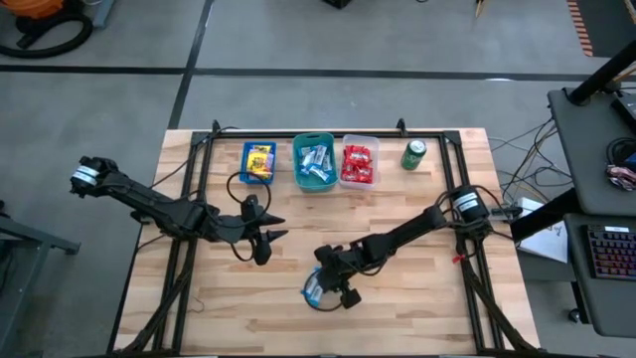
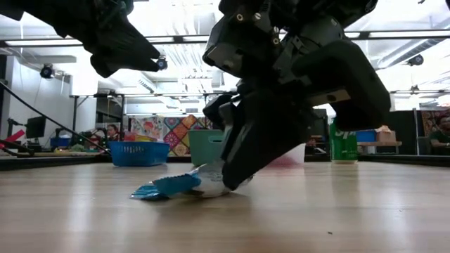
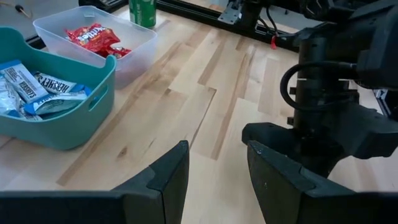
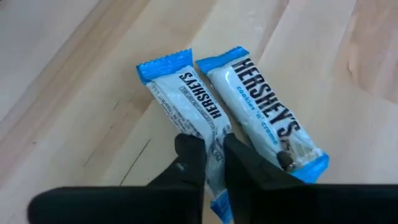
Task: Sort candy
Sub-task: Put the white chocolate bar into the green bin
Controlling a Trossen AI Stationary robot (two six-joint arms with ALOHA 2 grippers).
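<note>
On the pale wooden table (image 1: 417, 308), two blue-white candy packets (image 4: 261, 112) lay side by side, touching, near the front edge and well apart from the bins. The right gripper (image 4: 211, 158) stood over them, fingers pinched on the middle of one packet (image 4: 189, 99), whose long axis ran straight away from them. The left gripper (image 3: 214, 177) waited nearby, parted and empty.
</note>
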